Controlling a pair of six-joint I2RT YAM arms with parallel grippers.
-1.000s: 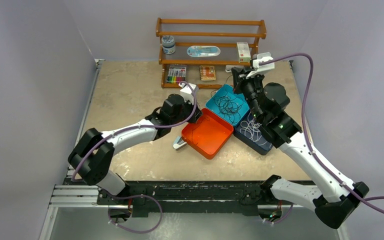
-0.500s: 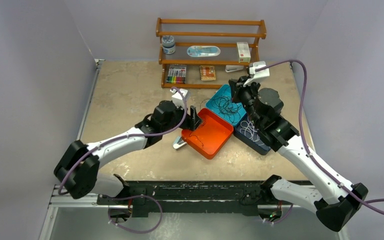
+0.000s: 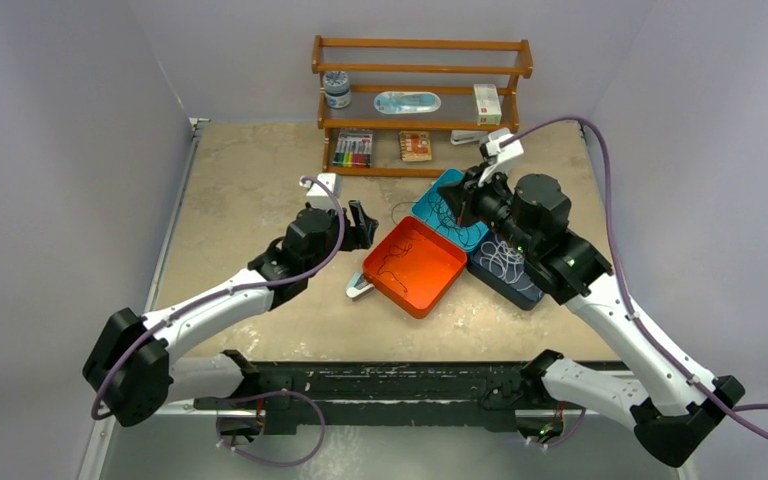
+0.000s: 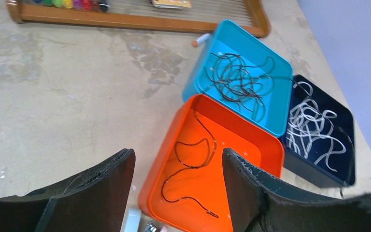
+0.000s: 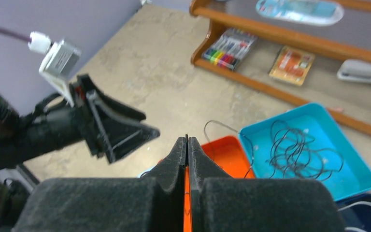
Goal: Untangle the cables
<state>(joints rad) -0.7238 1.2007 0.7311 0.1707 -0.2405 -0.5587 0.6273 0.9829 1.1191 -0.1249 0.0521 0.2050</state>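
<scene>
Left pincer (image 4: 176, 164) is starting to close and backing away, leaving one black cable (image 4: 193, 166) lying in the orange tray (image 4: 251, 145), so that one's separated, I guess. Right pincer (image 5: 187, 145) is staying pinched together.

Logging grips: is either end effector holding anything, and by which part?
Left end effector open, empty. Right end effector shut; whether it pinches anything cannot be told.

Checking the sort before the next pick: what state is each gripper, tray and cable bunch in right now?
left gripper: open, nothing between the fingers.
right gripper: shut; cannot tell whether it pinches a cable.
orange tray: holds one black cable, lying loose.
teal tray: holds black cables, tangled.
dark blue tray: holds white cables, in overlapping loops.
</scene>
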